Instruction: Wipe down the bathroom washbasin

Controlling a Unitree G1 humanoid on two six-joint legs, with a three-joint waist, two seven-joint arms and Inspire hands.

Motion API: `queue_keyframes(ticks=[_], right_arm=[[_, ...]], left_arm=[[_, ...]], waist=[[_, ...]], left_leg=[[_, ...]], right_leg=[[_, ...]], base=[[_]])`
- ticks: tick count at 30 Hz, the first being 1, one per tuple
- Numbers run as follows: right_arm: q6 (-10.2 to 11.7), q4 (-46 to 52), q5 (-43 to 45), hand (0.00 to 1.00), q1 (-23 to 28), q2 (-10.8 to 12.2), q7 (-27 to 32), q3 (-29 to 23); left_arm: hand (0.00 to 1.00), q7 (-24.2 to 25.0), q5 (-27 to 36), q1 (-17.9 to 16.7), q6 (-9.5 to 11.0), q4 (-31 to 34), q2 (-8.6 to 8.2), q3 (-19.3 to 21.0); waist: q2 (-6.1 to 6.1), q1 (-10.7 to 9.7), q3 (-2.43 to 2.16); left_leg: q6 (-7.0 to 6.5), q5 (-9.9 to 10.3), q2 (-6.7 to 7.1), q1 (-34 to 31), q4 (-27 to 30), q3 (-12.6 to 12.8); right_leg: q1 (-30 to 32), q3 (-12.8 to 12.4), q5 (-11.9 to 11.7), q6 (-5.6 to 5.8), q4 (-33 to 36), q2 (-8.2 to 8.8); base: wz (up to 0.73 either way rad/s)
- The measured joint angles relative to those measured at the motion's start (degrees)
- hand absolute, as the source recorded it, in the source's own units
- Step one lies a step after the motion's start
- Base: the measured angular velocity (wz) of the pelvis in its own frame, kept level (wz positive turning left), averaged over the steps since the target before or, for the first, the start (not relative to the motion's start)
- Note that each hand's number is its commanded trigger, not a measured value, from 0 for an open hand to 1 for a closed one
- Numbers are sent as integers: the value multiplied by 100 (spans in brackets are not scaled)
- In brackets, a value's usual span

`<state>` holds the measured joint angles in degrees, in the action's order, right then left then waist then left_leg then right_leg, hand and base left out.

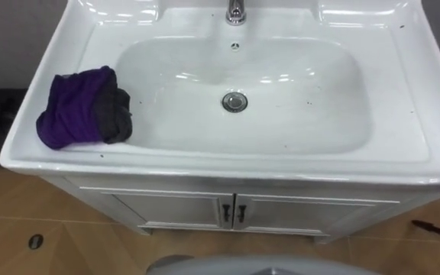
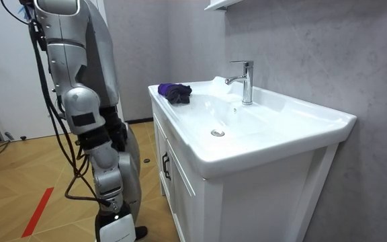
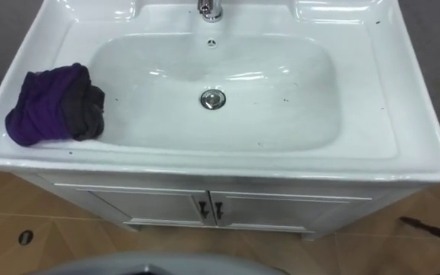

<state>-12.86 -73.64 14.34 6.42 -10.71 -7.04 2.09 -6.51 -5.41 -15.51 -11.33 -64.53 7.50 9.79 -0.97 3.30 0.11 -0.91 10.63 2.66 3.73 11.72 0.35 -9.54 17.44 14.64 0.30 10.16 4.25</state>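
The basin is white, with a shallow bowl, and a few dark specks dot the bowl and its front rim. A crumpled cloth, purple with a dark grey part, lies on the flat rim at the basin's front left corner, its grey part at the edge of the bowl. The metal drain sits in the middle of the bowl, and the tap stands at the middle of the back edge. Under the basin is a white cabinet with two doors and dark handles where they meet.

The robot stands upright on the wooden floor, facing the basin's front. Its right hand hangs low at its side, well apart from the cloth. I cannot tell whether that hand is open or closed.
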Motion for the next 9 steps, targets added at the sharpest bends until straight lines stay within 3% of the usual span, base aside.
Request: queue_keyframes(ticks=[9], right_arm=[[-45, -70, 0, 0, -16, 38, -5, 13]], left_arm=[[0, 578, -505, 213, -130, -160, 19, -215]], waist=[[-18, -2, 10]], left_leg=[[0, 0, -9, 75, -8, 94]], right_leg=[[-21, -66, 27, 1, 64, 11]], base=[[-2]])
